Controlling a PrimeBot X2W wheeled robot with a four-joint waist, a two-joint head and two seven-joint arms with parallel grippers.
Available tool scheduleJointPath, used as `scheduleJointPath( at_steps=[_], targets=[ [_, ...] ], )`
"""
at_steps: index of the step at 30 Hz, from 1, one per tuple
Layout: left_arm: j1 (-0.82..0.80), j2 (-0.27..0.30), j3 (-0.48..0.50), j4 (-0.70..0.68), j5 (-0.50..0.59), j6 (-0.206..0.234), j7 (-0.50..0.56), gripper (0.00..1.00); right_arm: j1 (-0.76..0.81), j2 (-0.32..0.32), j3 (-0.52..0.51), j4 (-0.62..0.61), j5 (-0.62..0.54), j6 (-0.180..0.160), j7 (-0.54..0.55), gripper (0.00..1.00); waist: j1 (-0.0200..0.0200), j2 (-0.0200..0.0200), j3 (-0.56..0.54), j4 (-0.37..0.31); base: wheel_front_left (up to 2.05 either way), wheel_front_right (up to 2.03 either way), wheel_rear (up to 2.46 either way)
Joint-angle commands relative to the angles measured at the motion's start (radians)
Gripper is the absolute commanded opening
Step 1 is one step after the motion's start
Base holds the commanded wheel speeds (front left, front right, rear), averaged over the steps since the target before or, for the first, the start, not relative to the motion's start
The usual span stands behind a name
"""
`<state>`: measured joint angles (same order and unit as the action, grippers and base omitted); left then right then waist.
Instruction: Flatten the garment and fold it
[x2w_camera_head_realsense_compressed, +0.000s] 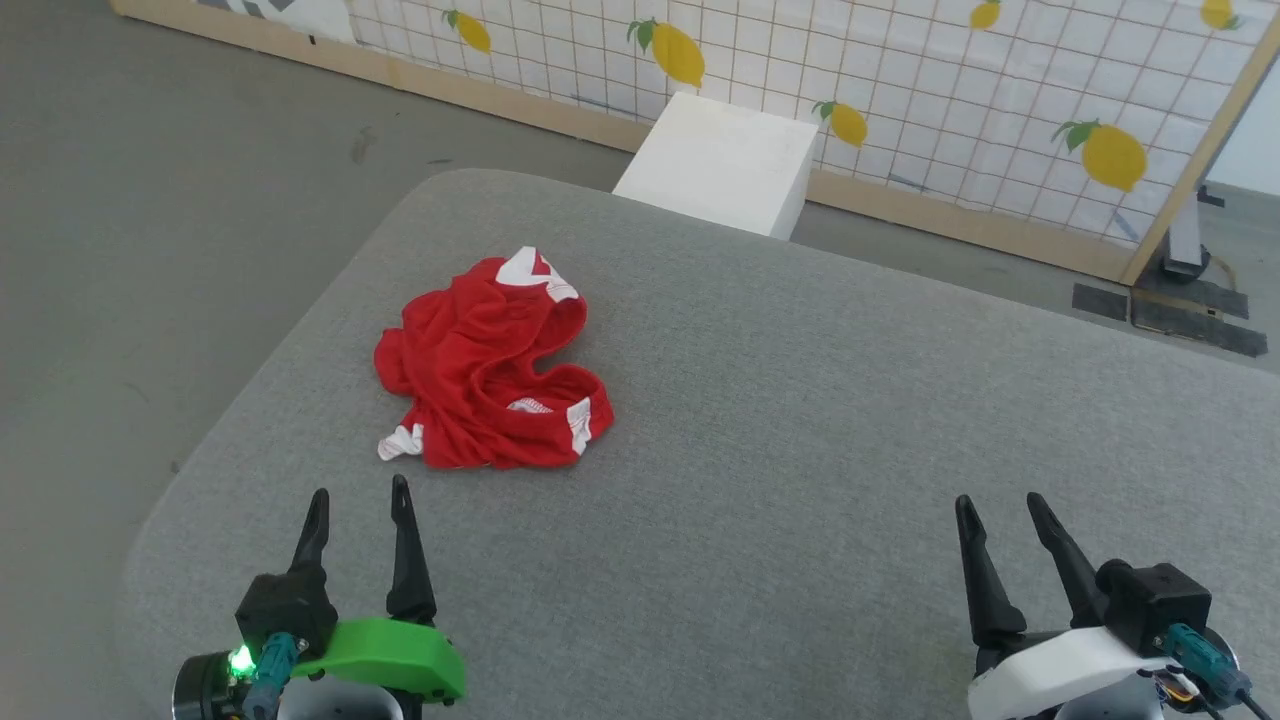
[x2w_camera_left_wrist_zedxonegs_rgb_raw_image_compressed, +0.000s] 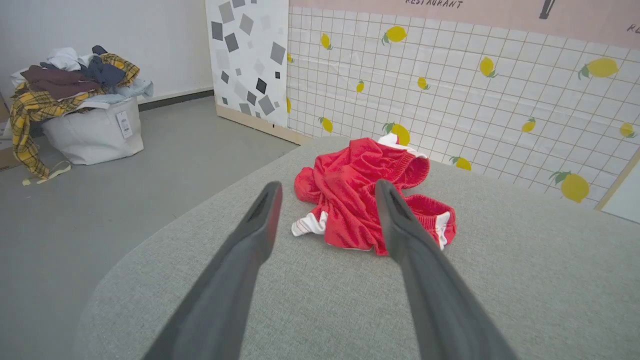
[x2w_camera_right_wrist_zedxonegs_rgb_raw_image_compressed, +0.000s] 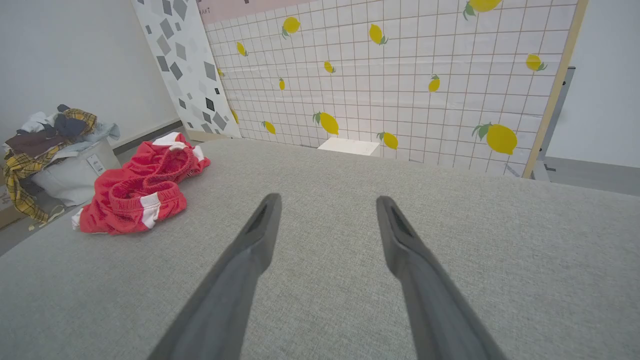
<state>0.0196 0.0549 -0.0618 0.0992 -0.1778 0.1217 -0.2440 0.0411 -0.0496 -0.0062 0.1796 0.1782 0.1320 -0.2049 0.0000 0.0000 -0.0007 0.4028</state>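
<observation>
Black, tapered fingers (x2w_camera_head_realsense_compressed: 405, 540) stand wide apart and empty on both the left claw (x2w_camera_head_realsense_compressed: 360, 487) and the right claw (x2w_camera_head_realsense_compressed: 999, 499), each held over the near part of a grey, felt-like counter (x2w_camera_head_realsense_compressed: 800, 450) with rounded corners; the work of flattening and folding looks not yet begun. Just ahead of the left claw, and well apart from the right, the red shorts (x2w_camera_head_realsense_compressed: 480, 380) lie in a crumpled heap toward the counter's left side, touched by neither claw. Their soft knit is bunched on itself, the gathered elastic waistband (x2w_camera_left_wrist_zedxonegs_rgb_raw_image_compressed: 417, 167) curls in a ribbed loop, and white trim (x2w_camera_head_realsense_compressed: 400, 440) pokes out at the near and far ends. Everything is left to do: spreading the cloth flat, then folding it. Beyond the counter's far edge are a plain white box (x2w_camera_head_realsense_compressed: 720, 160) and a tiled panel (x2w_camera_head_realsense_compressed: 900, 90) printed with yellow lemons; off to the left, on the grey floor (x2w_camera_left_wrist_zedxonegs_rgb_raw_image_compressed: 125, 210), a pale fabric basket (x2w_camera_left_wrist_zedxonegs_rgb_raw_image_compressed: 95, 130) overflows with mixed clothes
</observation>
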Motion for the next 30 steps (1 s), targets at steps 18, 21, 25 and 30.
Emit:
scheduleJointPath(
  at_steps=[18, 21, 25, 30],
  targets=[
    [-0.048, 0.003, -0.029, 0.073, -0.035, -0.036, 0.017, 1.0, 0.003, -0.001, -0.009, -0.014, 0.018, -0.001, 0.0, 1.0, 0.0, 0.0, 0.017, 0.006, 0.0, 0.0, 0.0],
    [-0.149, 0.02, -0.029, 0.121, -0.079, -0.084, 0.105, 1.0, -0.01, -0.001, -0.008, -0.03, 0.011, -0.001, 0.012, 1.0, 0.0, 0.0, 0.038, -0.002, 0.0, 0.0, 0.0],
    [-0.329, 0.057, -0.017, 0.213, -0.139, -0.139, 0.265, 1.0, -0.036, -0.001, 0.008, -0.066, -0.011, -0.001, 0.04, 1.0, 0.0, 0.0, 0.085, -0.045, 0.0, 0.0, 0.0],
    [-0.542, 0.096, -0.007, 0.384, -0.197, -0.158, 0.511, 1.0, -0.061, -0.001, 0.007, -0.121, -0.042, -0.001, 0.083, 1.0, 0.0, 0.0, 0.168, -0.13, 0.0, 0.0, 0.0]
  ],
)
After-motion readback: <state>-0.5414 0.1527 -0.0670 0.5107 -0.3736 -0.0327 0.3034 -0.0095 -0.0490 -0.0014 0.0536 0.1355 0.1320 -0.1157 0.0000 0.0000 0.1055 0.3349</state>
